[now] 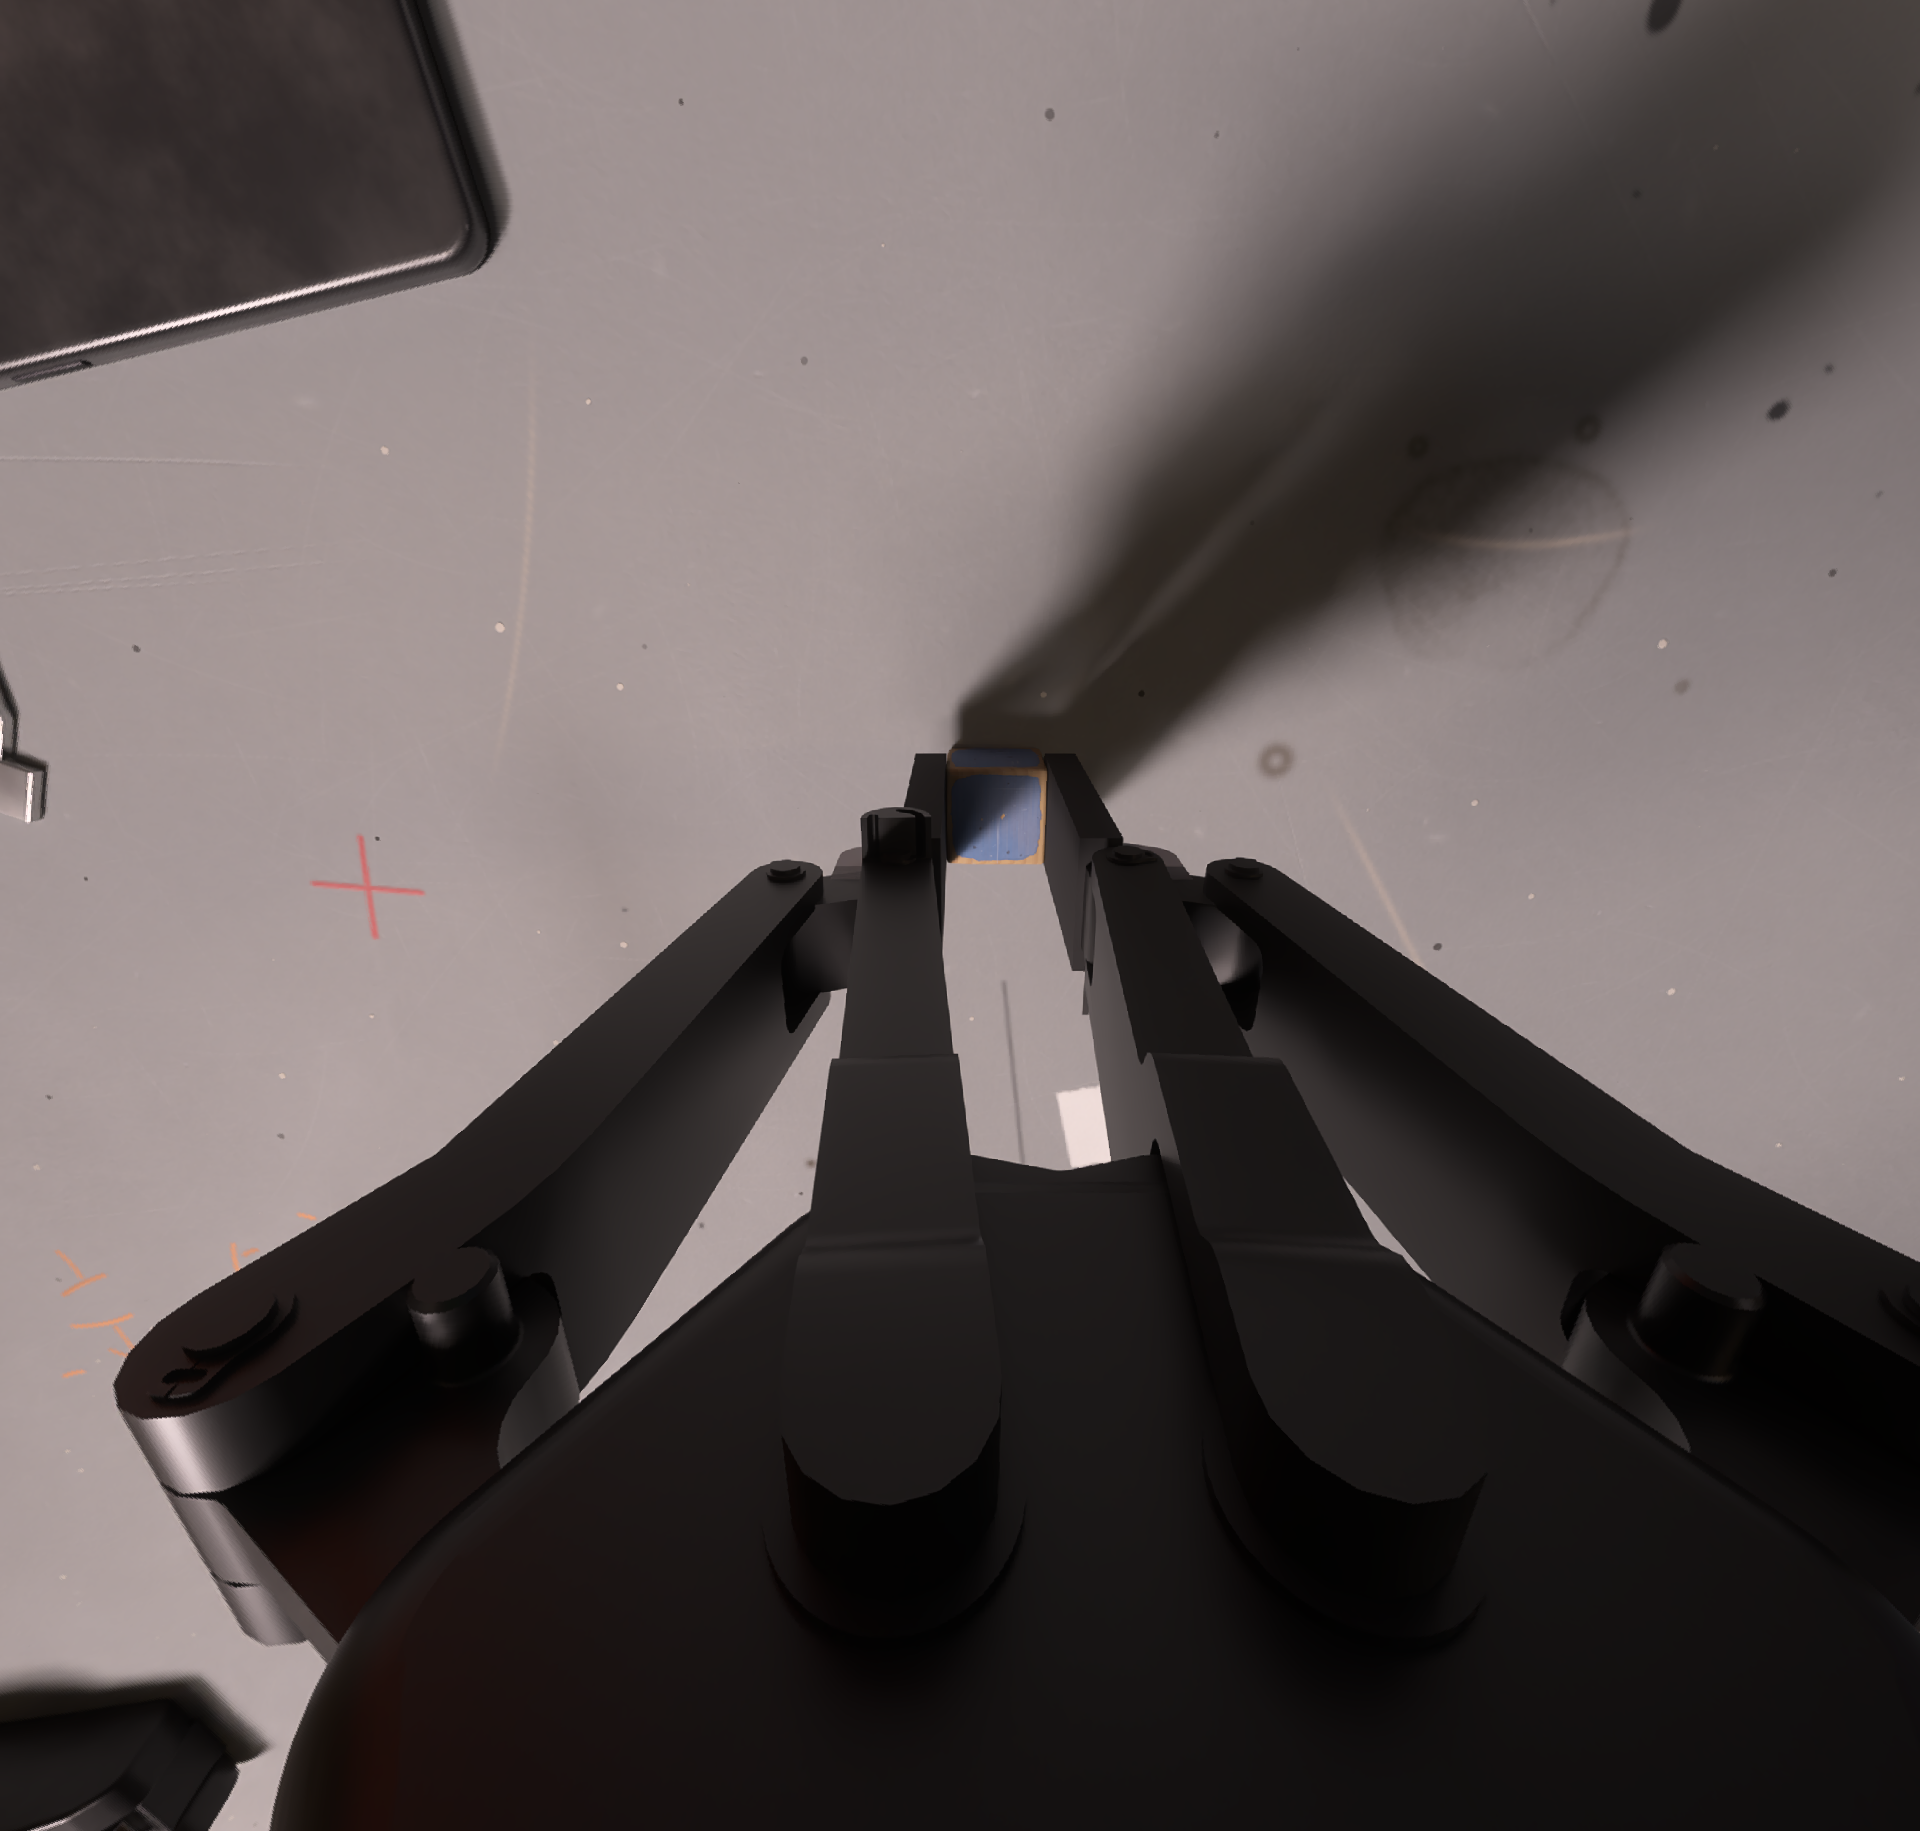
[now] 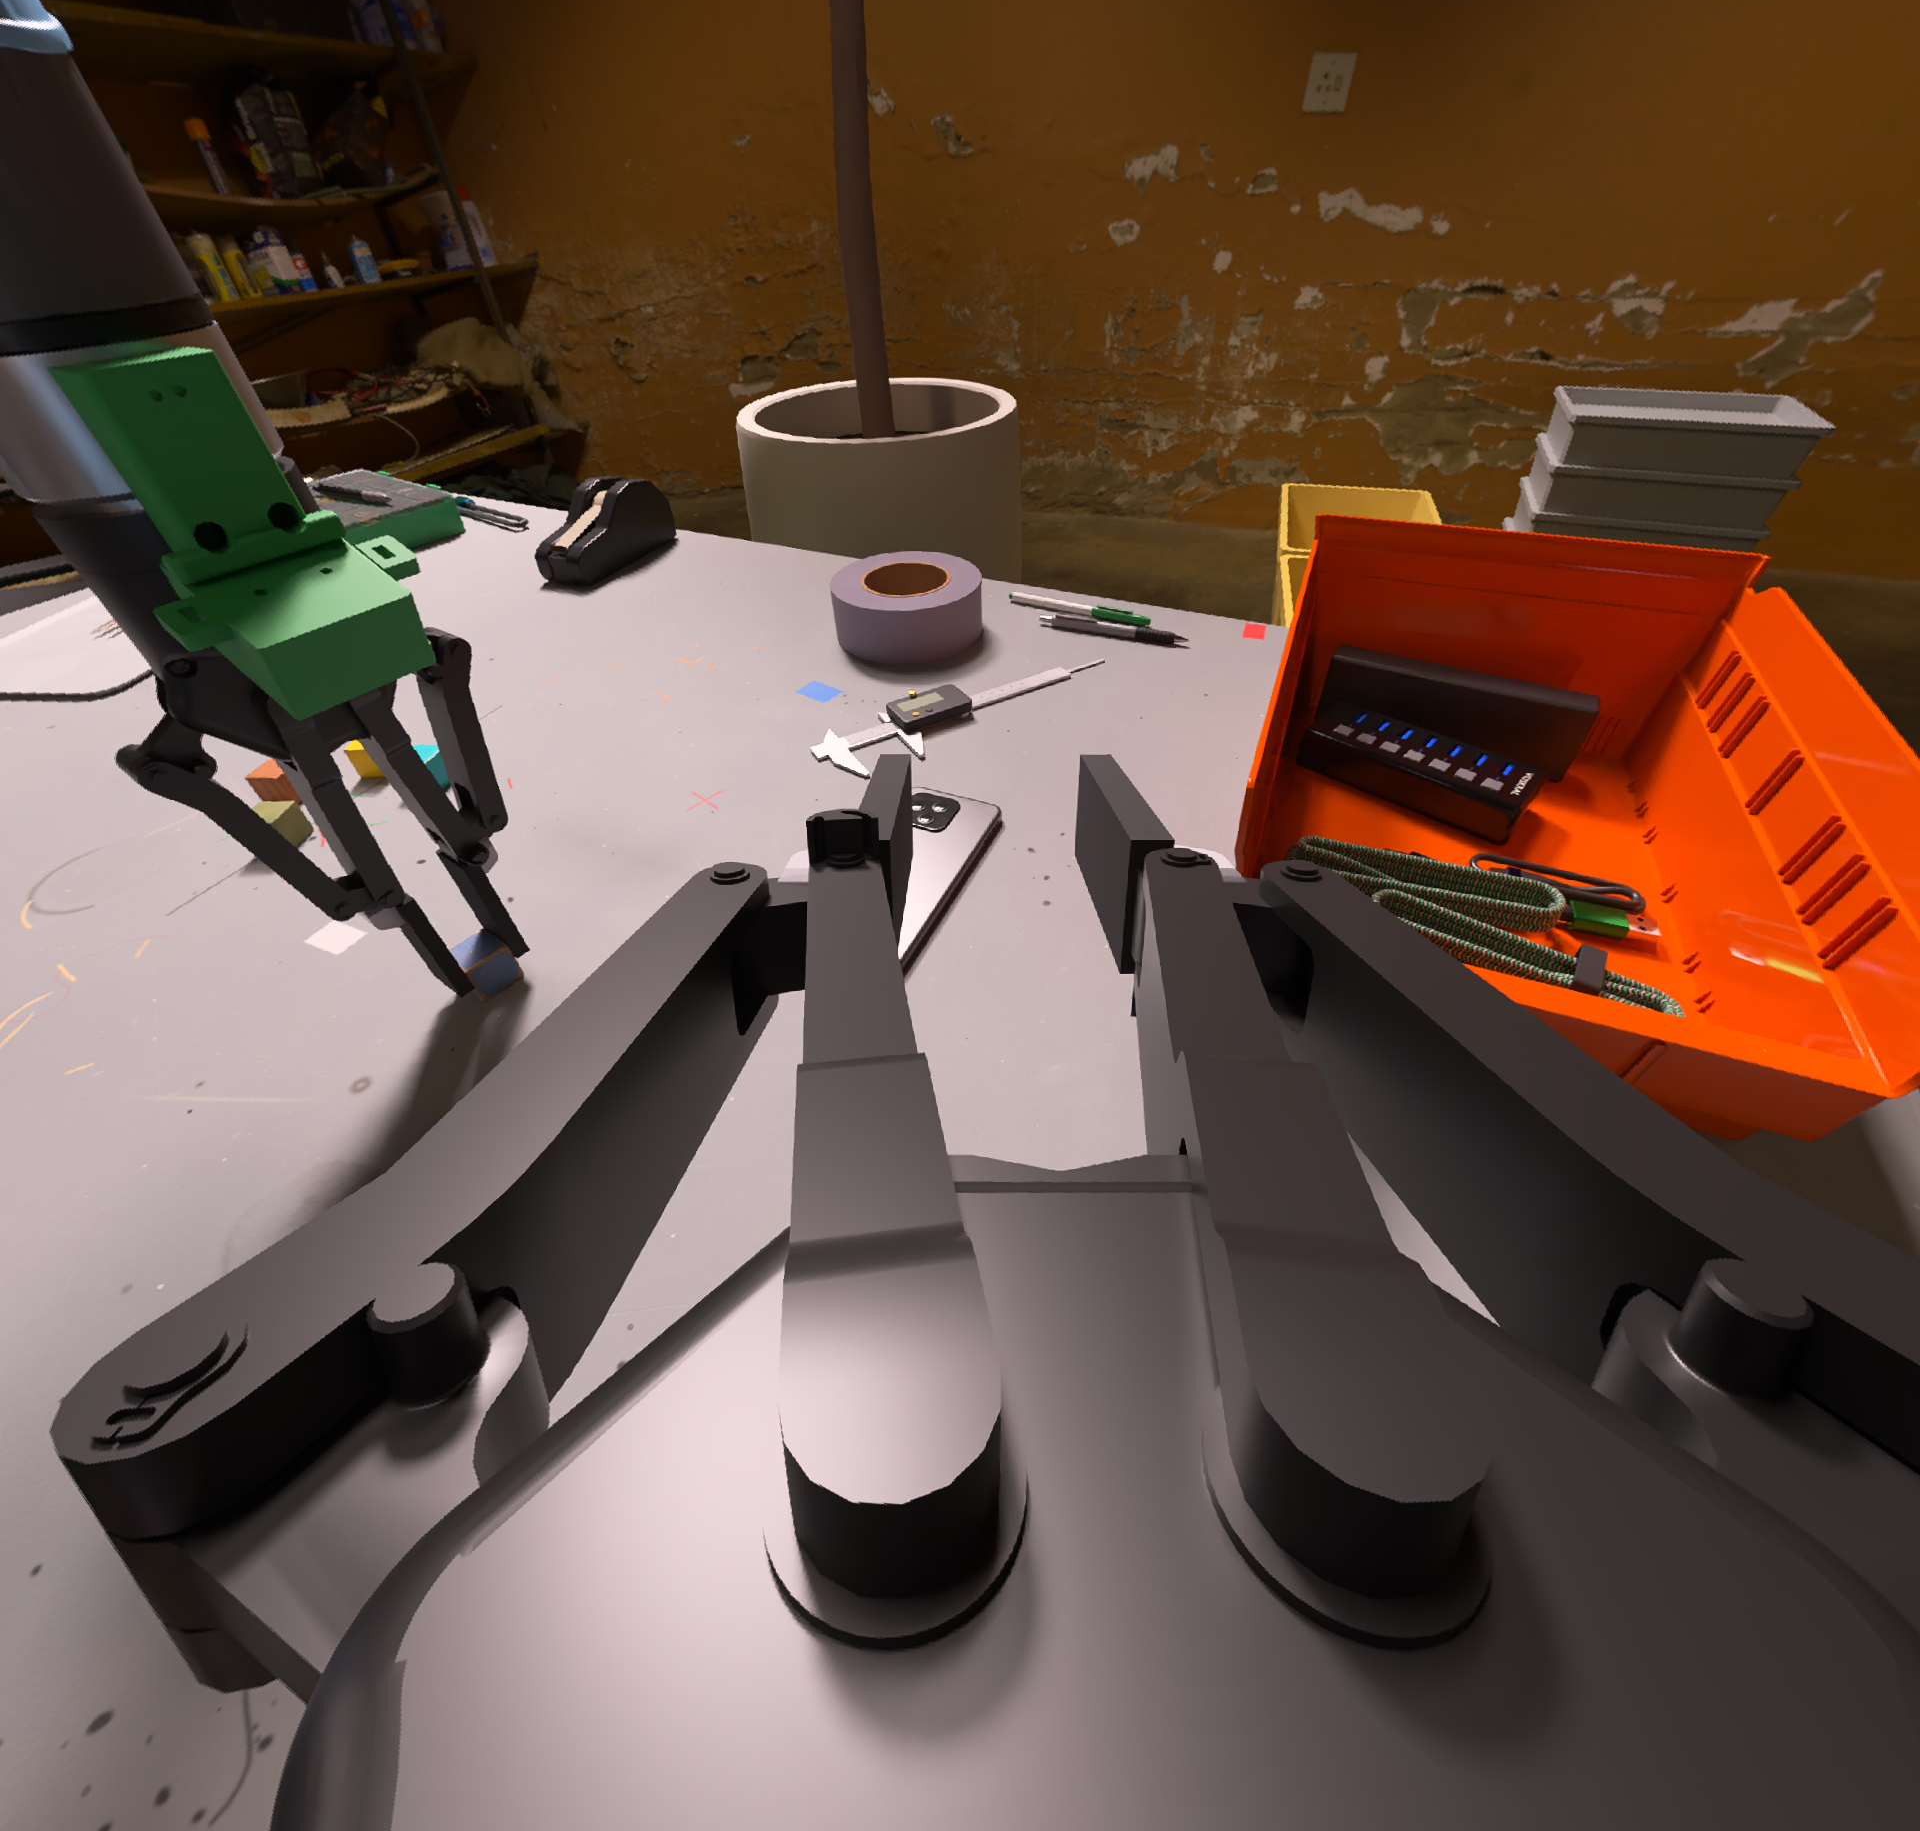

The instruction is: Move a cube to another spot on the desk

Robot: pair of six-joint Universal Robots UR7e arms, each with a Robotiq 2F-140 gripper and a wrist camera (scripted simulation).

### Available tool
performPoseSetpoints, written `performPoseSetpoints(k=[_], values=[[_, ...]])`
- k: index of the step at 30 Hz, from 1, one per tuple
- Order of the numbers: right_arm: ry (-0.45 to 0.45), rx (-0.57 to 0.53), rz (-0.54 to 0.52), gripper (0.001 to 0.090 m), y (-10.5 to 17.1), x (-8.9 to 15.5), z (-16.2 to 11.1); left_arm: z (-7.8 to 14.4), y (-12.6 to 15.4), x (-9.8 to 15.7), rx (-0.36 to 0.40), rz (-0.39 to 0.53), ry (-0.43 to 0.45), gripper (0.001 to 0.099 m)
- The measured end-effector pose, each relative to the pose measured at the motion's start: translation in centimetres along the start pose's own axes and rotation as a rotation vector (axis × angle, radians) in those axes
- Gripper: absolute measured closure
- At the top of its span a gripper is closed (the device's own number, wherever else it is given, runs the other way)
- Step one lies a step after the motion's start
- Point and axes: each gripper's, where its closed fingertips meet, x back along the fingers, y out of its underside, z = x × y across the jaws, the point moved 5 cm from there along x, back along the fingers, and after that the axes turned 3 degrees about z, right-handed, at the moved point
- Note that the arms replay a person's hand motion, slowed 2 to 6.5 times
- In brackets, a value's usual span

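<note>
Left gripper [image 1: 995, 805]: fingers drawn close together, pads clamped on two opposite sides of the blue cube [image 1: 994, 813], tips down at the desk surface.
Left arm [image 2: 94, 254]: slants down from the upper left in the right wrist view, with a green mount at the wrist.
Right gripper [image 2: 995, 825]: fingers parted with a clear gap between the pads, holding nothing, raised above the desk and pointing forward and slightly downward.
</note>
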Motion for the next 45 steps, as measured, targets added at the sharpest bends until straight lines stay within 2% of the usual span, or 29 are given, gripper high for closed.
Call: performPoseSetpoints(k=[3,4,5,6,12,20,25,30,33,40,45], values=[[-0.001,0.000,-0.004,0.0478,0.1,-0.1,0.0,0.0,0.1,0.0,0.011,0.010,0.004,0.0751],[-0.001,0.000,-0.005,0.0478,0.1,-0.1,0.0,0.0,0.1,0.1,0.015,0.012,0.007,0.0708],[-0.001,0.000,-0.006,0.0478,0.1,-0.1,0.0,0.0,0.2,0.1,0.018,0.014,0.009,0.0619],[-0.001,0.001,-0.008,0.0478,0.1,-0.1,0.0,0.0,0.3,0.2,0.021,0.018,0.008,0.0598],[-0.002,0.001,-0.011,0.0478,0.2,-0.1,0.0,-0.4,0.5,1.9,0.027,0.081,-0.037,0.0547],[-0.004,-0.004,-0.007,0.0478,0.2,-0.1,0.1,-0.9,1.6,6.5,0.082,0.234,-0.129,0.0538],[-0.003,-0.007,0.000,0.0478,0.2,0.1,0.2,-1.5,3.3,10.3,0.127,0.361,-0.232,0.0516],[-0.004,-0.011,0.010,0.0479,0.1,0.2,0.2,-2.2,6.2,14.2,0.213,0.480,-0.333,0.0514],[-0.004,-0.013,0.014,0.0479,0.0,0.3,0.2,-2.8,8.7,15.9,0.294,0.512,-0.384,0.0512],[-0.005,-0.015,0.021,0.0479,-0.1,0.5,0.3,-4.0,15.5,17.7,0.480,0.471,-0.493,0.0518],[-0.004,-0.017,0.027,0.0479,-0.2,0.6,0.3,-3.7,19.5,16.8,0.540,0.430,-0.477,0.0546]])
